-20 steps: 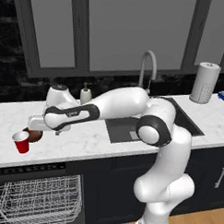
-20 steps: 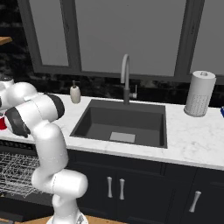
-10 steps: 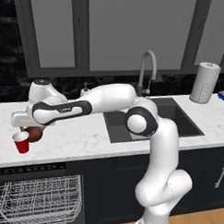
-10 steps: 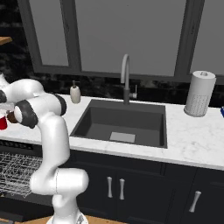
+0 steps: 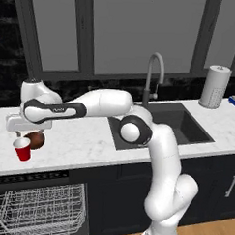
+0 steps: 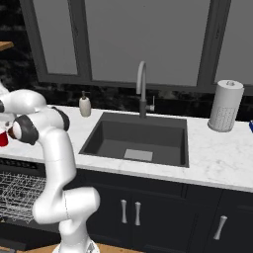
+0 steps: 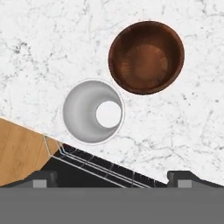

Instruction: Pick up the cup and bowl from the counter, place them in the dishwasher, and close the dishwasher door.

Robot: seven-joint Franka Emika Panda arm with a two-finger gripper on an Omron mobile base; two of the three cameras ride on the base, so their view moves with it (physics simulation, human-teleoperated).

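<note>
Hand view: cup (image 7: 93,111) sits ahead of the spread jaws — bowl (image 7: 146,57) just beyond

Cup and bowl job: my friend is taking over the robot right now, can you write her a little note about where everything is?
Claw: open, holding nothing, hanging above the cup and bowl and looking straight down at them.
Cup: upright on the counter, near its front edge.
Bowl: upright on the counter, right beside the cup.
Dishwasher: open below the counter, its wire rack showing nothing in it.
Done: nothing picked up yet.
Left: grab the cup, grab the bowl, put both in the rack, shut the door.
</note>
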